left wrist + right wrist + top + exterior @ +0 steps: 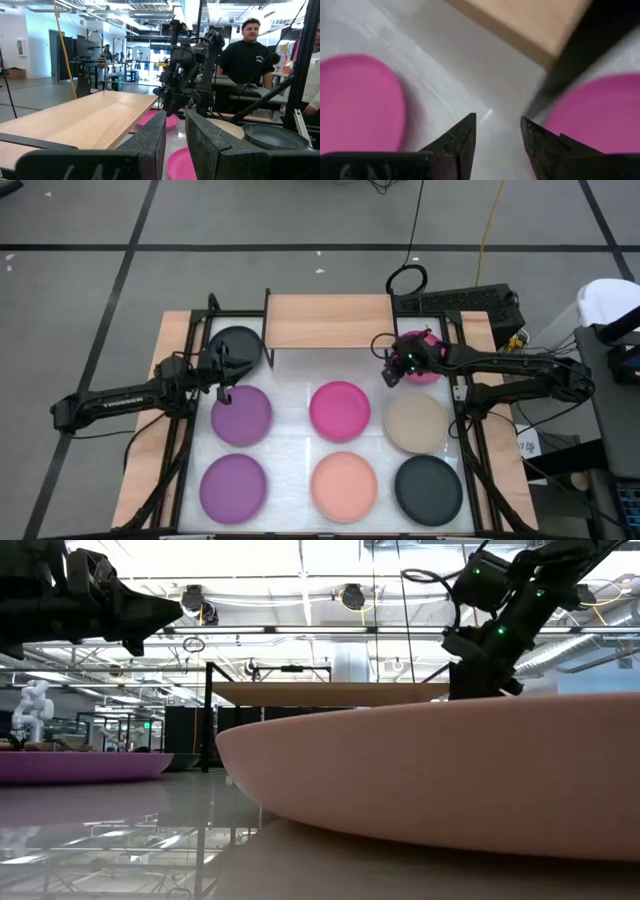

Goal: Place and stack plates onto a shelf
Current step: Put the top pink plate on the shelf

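Counter: white top, carrying the shelf and eight plates
Shelf: light-wood board at the middle of the far edge, its top bare
Plates, far row: black plate by the far left corner beside the shelf; magenta plate by the far right corner, partly under the right arm
Plates, middle row: purple plate toward the left edge, pink plate in the centre, beige plate toward the right edge
Plates, near row: second purple plate at the near left, peach plate in the middle, second black plate at the near right
Left gripper: over the near rim of the far black plate, fingers a little apart, holding nothing
Right gripper: just off the shelf's right end beside the magenta plate, fingers spread, nothing between them
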### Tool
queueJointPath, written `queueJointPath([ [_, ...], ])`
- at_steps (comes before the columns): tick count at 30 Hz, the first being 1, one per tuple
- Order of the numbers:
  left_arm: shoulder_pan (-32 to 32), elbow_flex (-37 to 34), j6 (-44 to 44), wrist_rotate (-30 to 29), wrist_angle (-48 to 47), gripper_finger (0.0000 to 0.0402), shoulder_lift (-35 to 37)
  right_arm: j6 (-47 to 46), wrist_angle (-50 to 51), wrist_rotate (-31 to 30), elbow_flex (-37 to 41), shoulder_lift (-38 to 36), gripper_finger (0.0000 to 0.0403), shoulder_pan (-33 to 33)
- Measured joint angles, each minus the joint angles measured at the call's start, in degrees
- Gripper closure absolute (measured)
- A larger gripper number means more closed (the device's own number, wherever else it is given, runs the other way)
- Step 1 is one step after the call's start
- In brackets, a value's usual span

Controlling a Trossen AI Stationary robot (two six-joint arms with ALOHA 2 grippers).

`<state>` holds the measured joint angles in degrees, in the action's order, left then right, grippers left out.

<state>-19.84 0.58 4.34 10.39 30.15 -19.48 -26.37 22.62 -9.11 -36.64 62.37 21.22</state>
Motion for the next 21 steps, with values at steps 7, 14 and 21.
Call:
queueJointPath([
  [7, 0.0, 0.0, 0.0, 0.02, 0.0, 0.0325, 0.02, -2.08, 10.23, -3.01, 0.02, 0.0, 0.0264, 0.06],
  [14, 0.0, 0.01, 0.0, 0.0, 0.0, 0.0325, 0.0, -4.64, 7.03, -5.68, 4.21, 0.0, 0.0264, 0.1],
  [21, 0.0, 0.0, 0.0, 0.01, 0.01, 0.0325, 0.0, -4.73, 4.2, -5.69, 8.73, 0.02, 0.0264, 0.1],
])
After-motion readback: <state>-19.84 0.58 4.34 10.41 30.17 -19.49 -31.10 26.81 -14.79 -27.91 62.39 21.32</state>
